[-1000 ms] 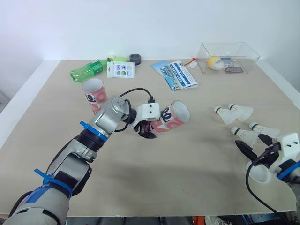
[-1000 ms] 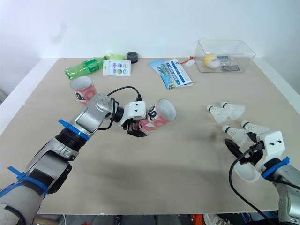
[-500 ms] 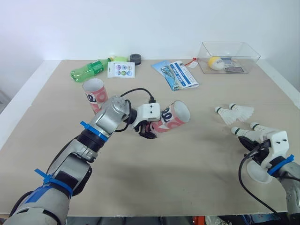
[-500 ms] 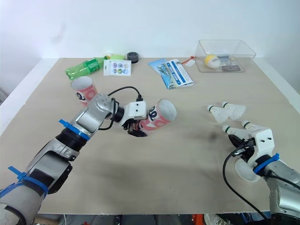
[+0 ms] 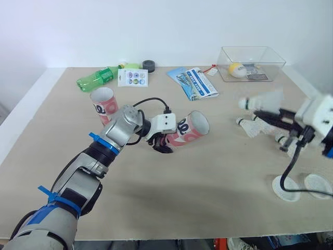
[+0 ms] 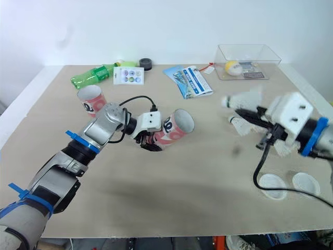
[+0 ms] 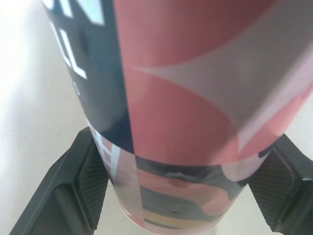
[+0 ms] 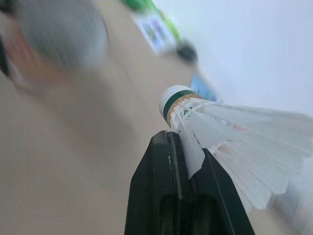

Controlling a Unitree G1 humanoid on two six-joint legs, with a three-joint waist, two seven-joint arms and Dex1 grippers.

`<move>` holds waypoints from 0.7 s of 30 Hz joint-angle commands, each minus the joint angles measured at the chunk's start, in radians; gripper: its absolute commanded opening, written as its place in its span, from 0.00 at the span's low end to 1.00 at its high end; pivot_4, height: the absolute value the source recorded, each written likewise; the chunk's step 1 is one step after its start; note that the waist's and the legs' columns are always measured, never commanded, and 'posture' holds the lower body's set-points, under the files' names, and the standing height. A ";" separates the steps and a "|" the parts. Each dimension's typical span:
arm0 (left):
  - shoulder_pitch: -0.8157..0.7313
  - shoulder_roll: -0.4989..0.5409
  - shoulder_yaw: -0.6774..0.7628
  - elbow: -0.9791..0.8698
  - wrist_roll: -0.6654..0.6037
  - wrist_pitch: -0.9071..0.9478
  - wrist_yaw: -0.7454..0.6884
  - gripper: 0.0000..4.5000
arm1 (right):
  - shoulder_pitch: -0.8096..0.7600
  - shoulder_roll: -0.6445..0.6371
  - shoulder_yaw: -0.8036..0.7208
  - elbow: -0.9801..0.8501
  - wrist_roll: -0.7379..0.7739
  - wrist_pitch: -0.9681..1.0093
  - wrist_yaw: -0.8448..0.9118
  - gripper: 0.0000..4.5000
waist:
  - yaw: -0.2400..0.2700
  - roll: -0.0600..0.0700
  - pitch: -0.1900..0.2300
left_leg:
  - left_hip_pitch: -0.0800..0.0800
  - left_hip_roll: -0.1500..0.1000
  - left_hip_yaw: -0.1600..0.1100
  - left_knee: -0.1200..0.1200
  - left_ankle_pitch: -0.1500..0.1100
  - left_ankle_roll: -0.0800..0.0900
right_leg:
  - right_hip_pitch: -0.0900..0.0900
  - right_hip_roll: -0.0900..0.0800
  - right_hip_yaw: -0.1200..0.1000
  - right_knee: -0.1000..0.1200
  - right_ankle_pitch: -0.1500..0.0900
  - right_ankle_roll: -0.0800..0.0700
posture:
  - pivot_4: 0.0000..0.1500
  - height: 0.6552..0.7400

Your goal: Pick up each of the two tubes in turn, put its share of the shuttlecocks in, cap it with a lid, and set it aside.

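Lifted off the bench (image 5: 208, 177) beside the two white round lids (image 5: 286, 187) at five o'clock, the right fingers (image 8: 161, 196) are now held aloft, clamped on a white feathered shuttlecock with a green-banded cork (image 8: 215, 122). At nine o'clock of it, the red, white and navy cardboard tube (image 5: 190, 127) is clamped near its base by the left fingers (image 7: 88, 186), tilted, its open mouth turned toward three o'clock. A matching tube (image 5: 102, 102) is stood upright at ten o'clock.

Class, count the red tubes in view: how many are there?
2. The held tube sits tilted in the left gripper mid-table; the standing tube is beyond it, near the green bottle.
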State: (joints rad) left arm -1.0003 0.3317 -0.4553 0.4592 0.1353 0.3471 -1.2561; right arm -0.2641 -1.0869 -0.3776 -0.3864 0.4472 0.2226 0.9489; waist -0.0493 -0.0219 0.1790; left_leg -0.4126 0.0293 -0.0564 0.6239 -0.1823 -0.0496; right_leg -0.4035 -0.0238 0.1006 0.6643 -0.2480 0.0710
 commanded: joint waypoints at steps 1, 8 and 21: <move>-0.012 -0.006 -0.009 0.021 0.008 -0.002 0.003 0.82 | -0.096 0.005 0.115 -0.078 0.028 0.030 0.019 0.01 | 0.000 -0.001 0.001 | 0.000 0.000 0.000 0.000 0.000 0.000 | 0.000 0.000 0.000 0.000 0.000 0.000 | 1.00 1.00; -0.014 -0.023 0.007 0.026 -0.011 0.028 0.012 0.82 | -0.270 0.016 0.329 -0.040 -0.095 -0.070 0.124 0.01 | 0.002 -0.002 0.001 | -0.004 -0.001 0.000 0.001 0.000 0.000 | -0.003 -0.001 0.001 0.000 0.001 0.004 | 1.00 1.00; 0.018 0.000 0.003 -0.041 -0.015 0.060 0.009 0.82 | -0.451 0.036 0.414 0.225 -0.247 -0.284 0.246 0.01 | 0.001 -0.002 0.001 | -0.003 0.000 0.000 0.002 0.000 0.000 | -0.002 0.000 0.000 0.000 0.002 0.003 | 1.00 1.00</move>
State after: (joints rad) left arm -0.9935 0.3245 -0.4417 0.4399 0.1168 0.3988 -1.2456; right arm -0.6993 -1.0337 0.0707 -0.1715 0.2066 -0.0526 1.1834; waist -0.0485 -0.0235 0.1800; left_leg -0.4163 0.0291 -0.0569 0.6253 -0.1822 -0.0494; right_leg -0.4060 -0.0235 0.1010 0.6643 -0.2460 0.0741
